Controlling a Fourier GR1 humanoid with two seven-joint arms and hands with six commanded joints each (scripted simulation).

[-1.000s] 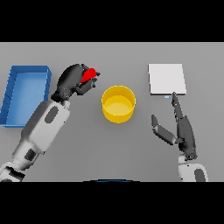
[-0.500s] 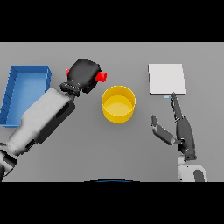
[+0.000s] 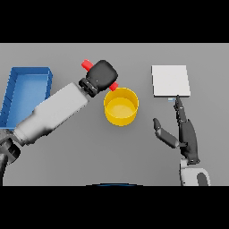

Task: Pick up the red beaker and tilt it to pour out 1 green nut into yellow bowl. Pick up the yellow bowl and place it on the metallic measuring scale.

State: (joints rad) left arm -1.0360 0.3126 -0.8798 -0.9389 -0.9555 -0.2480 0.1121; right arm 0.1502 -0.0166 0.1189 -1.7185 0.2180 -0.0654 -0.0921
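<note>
Left hand (image 3: 103, 76) carried red beaker (image 3: 87, 65) rightward, now tipped at yellow bowl (image 3: 120, 106) rim.

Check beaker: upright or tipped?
Tipped. The beaker lies slanted in the left hand, one red end up-left, the other poking out at the bowl's rim. No nut visible.

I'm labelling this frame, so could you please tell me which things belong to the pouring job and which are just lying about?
Job:
- beaker, gripped in the left hand, tilted by the bowl
- bowl
- scale
- right hand, idle, open

Lying about:
- blue tray at the table's left
</note>
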